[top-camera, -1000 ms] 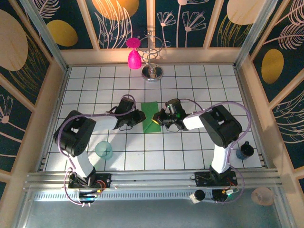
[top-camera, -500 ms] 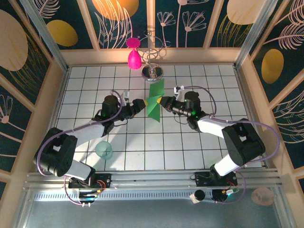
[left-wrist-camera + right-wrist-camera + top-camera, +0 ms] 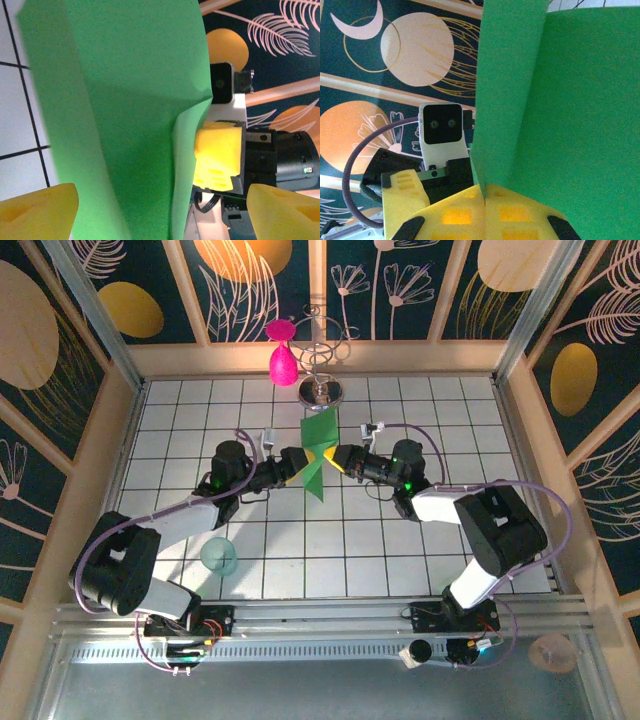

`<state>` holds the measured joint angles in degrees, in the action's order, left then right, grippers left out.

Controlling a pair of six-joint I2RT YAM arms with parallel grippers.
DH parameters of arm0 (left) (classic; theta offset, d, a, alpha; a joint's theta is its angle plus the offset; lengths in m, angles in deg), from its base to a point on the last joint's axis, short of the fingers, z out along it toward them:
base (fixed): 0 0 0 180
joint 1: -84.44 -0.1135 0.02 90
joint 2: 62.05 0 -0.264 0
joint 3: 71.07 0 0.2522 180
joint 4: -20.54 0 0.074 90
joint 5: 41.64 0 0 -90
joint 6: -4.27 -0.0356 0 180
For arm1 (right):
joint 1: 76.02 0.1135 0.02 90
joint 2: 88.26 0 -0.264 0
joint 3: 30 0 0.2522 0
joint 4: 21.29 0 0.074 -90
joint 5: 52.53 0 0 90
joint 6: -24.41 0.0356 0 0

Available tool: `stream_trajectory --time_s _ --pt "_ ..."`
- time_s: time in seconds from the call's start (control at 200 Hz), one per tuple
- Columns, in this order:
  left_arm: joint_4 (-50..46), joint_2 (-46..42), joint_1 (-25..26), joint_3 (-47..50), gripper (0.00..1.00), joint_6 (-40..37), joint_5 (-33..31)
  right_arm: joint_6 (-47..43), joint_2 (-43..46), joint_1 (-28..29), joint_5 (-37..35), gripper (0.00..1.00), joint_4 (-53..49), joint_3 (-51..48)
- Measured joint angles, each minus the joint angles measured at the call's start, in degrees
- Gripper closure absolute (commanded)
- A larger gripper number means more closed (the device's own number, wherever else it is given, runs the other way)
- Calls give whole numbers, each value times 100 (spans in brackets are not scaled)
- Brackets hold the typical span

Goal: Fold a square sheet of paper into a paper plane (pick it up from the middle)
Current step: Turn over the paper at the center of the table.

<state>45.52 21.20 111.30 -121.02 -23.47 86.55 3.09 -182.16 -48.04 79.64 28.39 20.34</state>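
The square sheet of paper (image 3: 319, 435) is bright green, bent along a crease, and held upright above the tiles mid-table. My right gripper (image 3: 337, 457) is at its right edge and is shut on it; in the right wrist view the yellow pads (image 3: 455, 215) meet on the paper's (image 3: 570, 125) lower edge. My left gripper (image 3: 298, 462) is at its left side. In the left wrist view its fingertips (image 3: 37, 210) stand wide apart, open, with the paper (image 3: 125, 100) between them. The right gripper's yellow finger (image 3: 217, 155) shows behind the sheet.
A pink teardrop-shaped object (image 3: 283, 365) and a metal wire stand (image 3: 322, 390) are just behind the paper. A translucent teal cup (image 3: 219, 556) sits front left, a dark cup (image 3: 517, 558) at the right edge. Wooden walls (image 3: 120, 390) enclose the tiled floor.
The paper lay flat on the tiles a second ago. Both arms have stretched forward, the paper now stands lifted between them, and it has shifted slightly left in the last half second.
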Motion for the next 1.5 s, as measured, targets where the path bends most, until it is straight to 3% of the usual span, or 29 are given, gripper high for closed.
stream_trajectory --time_s 0.245,0.811,0.916,1.031,1.201,1.372,1.502 --pt "118 205 59 -2 34 138 238 247 -79 -15 101 95 308 0" --pt "413 199 59 -4 64 302 315 175 -81 -44 98 91 -31 0" --pt "385 199 59 -20 72 291 315 166 -81 -66 98 89 -94 0" --pt "284 199 59 -63 80 280 313 66 -79 -74 98 80 -181 0" --pt "-96 199 59 -227 88 76 195 -297 79 -186 -50 60 -839 -70" --pt "-1062 199 59 -496 93 -551 -149 -992 780 -402 -625 57 -2208 -96" --pt "-2286 199 59 -925 94 -1318 -754 -1440 1397 -584 -1252 58 -3204 -96"
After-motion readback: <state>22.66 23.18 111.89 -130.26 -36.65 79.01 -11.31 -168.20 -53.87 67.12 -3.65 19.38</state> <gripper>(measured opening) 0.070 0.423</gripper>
